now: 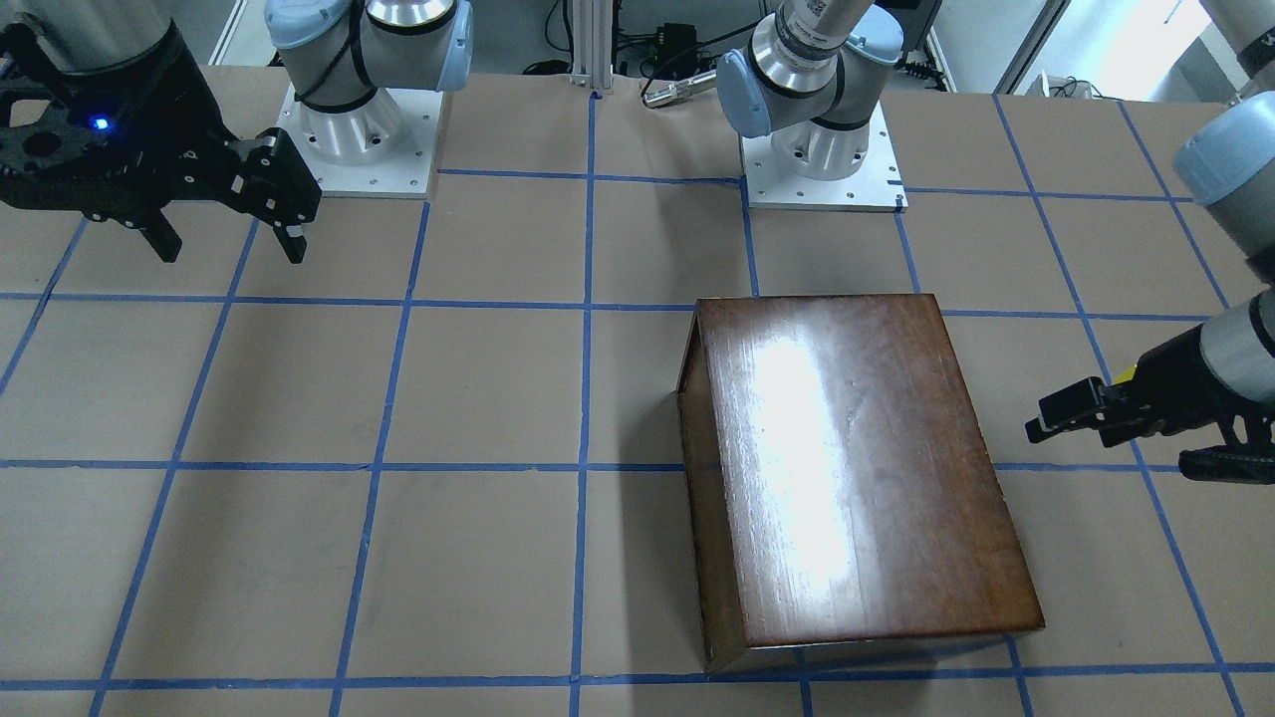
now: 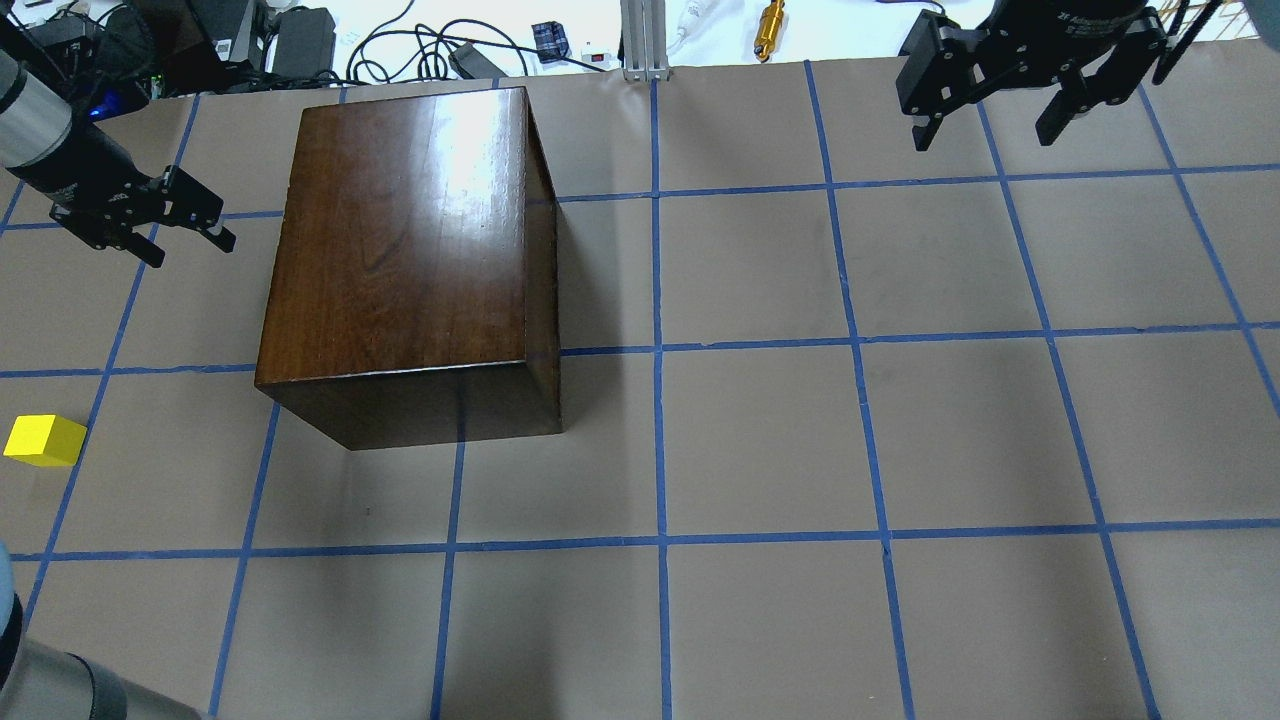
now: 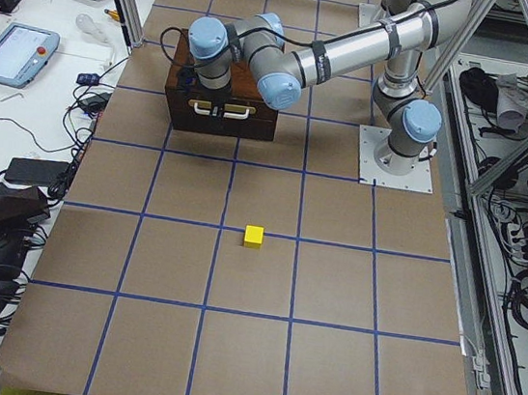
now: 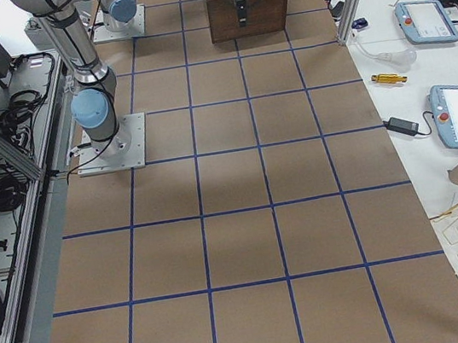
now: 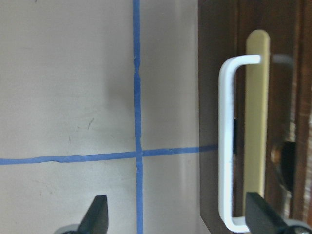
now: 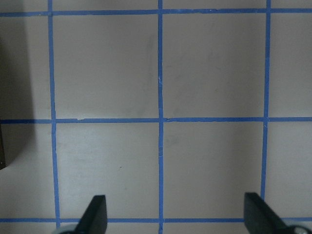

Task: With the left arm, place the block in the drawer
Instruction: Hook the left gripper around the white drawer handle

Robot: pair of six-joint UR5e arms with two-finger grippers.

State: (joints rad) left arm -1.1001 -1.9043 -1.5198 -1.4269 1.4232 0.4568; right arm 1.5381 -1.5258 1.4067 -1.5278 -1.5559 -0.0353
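Overhead exterior shows the left gripper (image 2: 192, 248) with jaws released near the wooden box (image 2: 400, 240), the block (image 2: 45, 440) lying well apart from both, and the right gripper (image 2: 982, 140), also released, hovering far off, not in the way. Left wrist-mounted view faces the shut drawer (image 5: 208, 97) and its white handle (image 5: 225, 146): seemingly opening comes first, so the fingers must close around this handle

Block (image 3: 254, 237) sits well in front of box (image 3: 254, 126); L arm (image 3: 346, 54) reaches down in front of box.
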